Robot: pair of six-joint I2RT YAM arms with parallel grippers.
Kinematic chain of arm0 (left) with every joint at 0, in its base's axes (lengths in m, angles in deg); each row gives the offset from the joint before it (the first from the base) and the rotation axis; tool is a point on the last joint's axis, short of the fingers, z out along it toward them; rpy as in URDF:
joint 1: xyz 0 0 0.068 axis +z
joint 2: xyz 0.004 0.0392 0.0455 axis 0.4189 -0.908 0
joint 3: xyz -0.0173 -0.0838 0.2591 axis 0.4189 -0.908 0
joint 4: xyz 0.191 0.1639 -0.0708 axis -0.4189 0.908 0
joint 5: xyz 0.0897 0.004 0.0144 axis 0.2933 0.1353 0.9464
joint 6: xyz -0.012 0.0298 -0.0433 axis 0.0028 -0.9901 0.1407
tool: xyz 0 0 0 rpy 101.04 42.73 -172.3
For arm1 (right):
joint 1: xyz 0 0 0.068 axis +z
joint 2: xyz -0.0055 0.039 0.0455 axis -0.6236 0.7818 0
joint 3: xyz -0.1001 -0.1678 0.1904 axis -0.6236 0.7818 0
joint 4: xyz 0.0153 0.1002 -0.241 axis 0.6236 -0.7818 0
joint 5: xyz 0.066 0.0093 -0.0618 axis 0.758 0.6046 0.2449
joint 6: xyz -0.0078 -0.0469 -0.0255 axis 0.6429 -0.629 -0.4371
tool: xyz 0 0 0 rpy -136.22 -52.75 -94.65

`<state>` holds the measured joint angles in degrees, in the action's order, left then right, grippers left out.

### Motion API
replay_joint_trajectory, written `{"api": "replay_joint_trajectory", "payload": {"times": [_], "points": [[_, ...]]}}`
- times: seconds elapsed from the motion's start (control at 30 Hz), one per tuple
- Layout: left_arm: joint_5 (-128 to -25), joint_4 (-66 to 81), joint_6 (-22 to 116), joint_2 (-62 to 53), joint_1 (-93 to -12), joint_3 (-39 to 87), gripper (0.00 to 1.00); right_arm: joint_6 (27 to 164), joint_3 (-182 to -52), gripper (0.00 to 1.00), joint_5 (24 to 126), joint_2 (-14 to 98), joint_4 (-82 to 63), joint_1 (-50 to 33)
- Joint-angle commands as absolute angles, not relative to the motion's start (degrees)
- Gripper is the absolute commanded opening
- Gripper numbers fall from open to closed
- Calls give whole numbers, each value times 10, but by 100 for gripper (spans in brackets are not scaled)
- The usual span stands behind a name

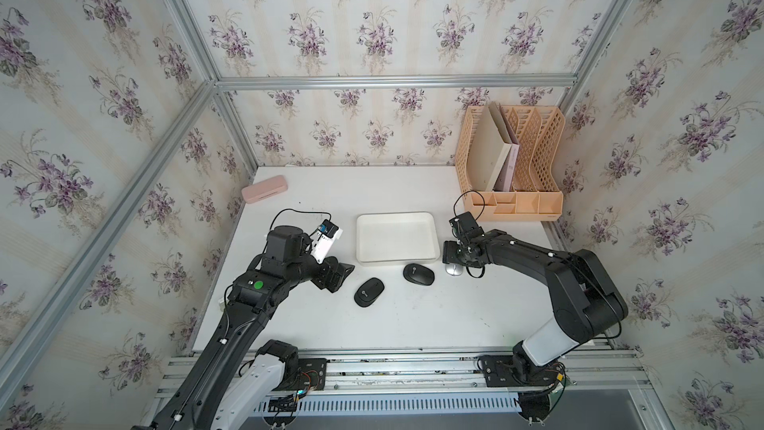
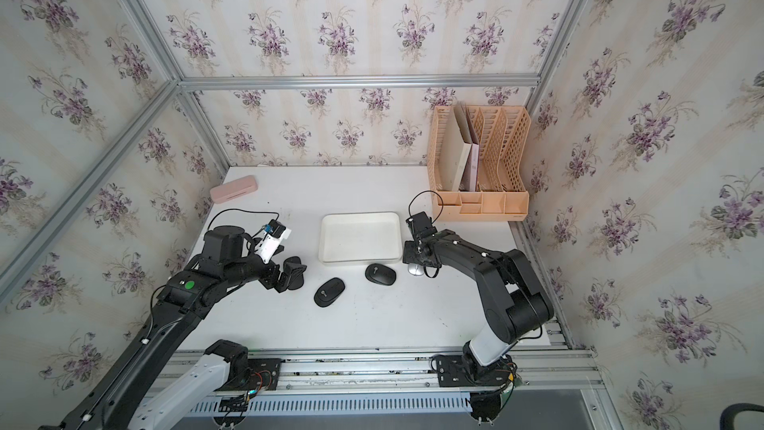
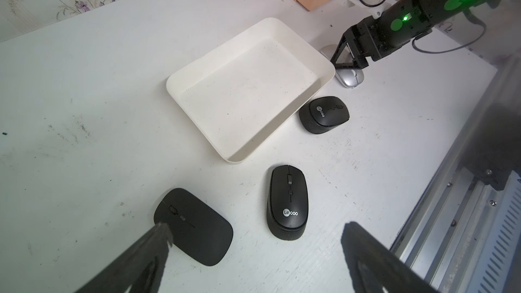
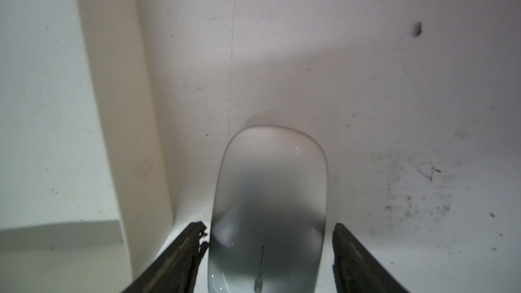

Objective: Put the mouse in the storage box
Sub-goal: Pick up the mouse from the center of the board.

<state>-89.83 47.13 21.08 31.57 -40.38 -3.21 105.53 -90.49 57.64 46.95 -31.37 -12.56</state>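
Note:
The storage box [image 1: 397, 259], a shallow white tray, lies mid-table with nothing in it and shows in both top views [image 2: 359, 259]. A silver mouse [image 1: 454, 270] sits just off its near right corner. My right gripper [image 1: 452, 260] hangs over it, and in the right wrist view the right gripper [image 4: 269, 229] is open, its fingers either side of the silver mouse [image 4: 270, 181] with slim gaps. Two black Lecoo mice [image 1: 369, 292] [image 1: 418, 273] lie in front of the box. My left gripper [image 3: 256, 229] is wide open, high over a flat black mouse [image 3: 194, 226].
A peach lattice file organiser [image 1: 510, 159] stands at the back right, close behind the right arm. A small pink case [image 1: 264, 188] lies at the back left. An aluminium rail [image 1: 372, 366] carries both arm bases along the front edge. Wallpapered walls close in three sides.

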Motion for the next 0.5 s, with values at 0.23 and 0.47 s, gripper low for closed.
{"api": "replay_joint_trajectory", "payload": {"times": [0.23, 0.47], "points": [[-875, 481, 197, 312, -411, -33, 99, 1064, -903, 68, 546, 497, -309, -114], [-871, 482, 198, 308, -413, -35, 99, 1057, -914, 58, 541, 492, -317, -114]]}}
